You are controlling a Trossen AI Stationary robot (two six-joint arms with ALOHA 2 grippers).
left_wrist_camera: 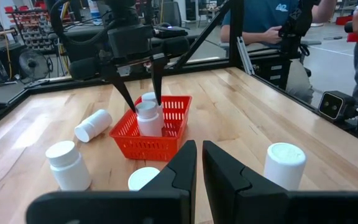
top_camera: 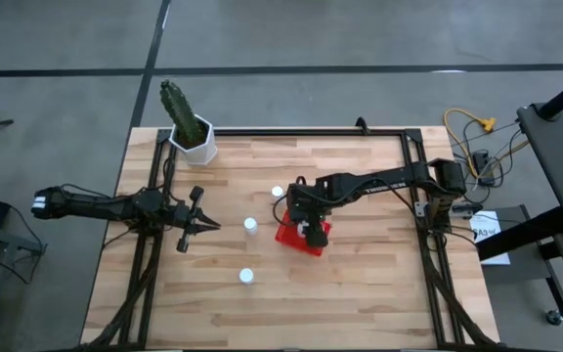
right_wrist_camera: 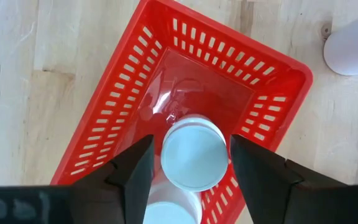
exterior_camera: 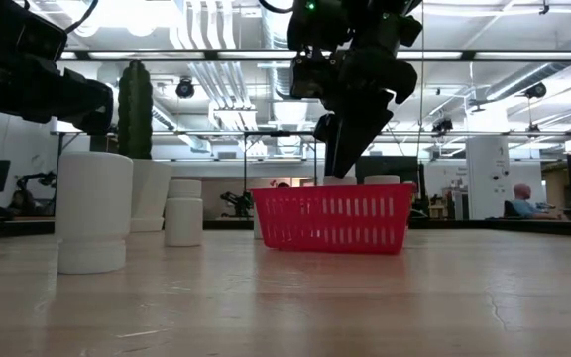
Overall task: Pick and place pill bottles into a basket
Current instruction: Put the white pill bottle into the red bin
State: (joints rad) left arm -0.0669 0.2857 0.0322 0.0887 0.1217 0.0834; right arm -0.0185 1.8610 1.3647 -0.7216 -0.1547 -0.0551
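Observation:
The red basket [top_camera: 291,238] [right_wrist_camera: 104,124] sits mid-table. Inside it a white pill bottle [right_wrist_camera: 193,152] [left_wrist_camera: 148,121] stands upright, with a second one [left_wrist_camera: 149,98] beside it. My right gripper [right_wrist_camera: 191,142] [top_camera: 308,230] points down into the basket. It is open, one finger on each side of the upright bottle's cap, with a narrow gap on either side. My left gripper [left_wrist_camera: 199,152] [top_camera: 208,224] waits shut at the table's left. More bottles are on the wood left of the basket: one lying [left_wrist_camera: 93,124], others upright [left_wrist_camera: 67,165] [left_wrist_camera: 284,165].
A white pot with a cactus [top_camera: 194,137] stands at the far left corner. Loose bottles [top_camera: 278,193] [top_camera: 250,225] [top_camera: 246,277] lie between my left gripper and the basket. People sit beyond the table's right side [left_wrist_camera: 266,25].

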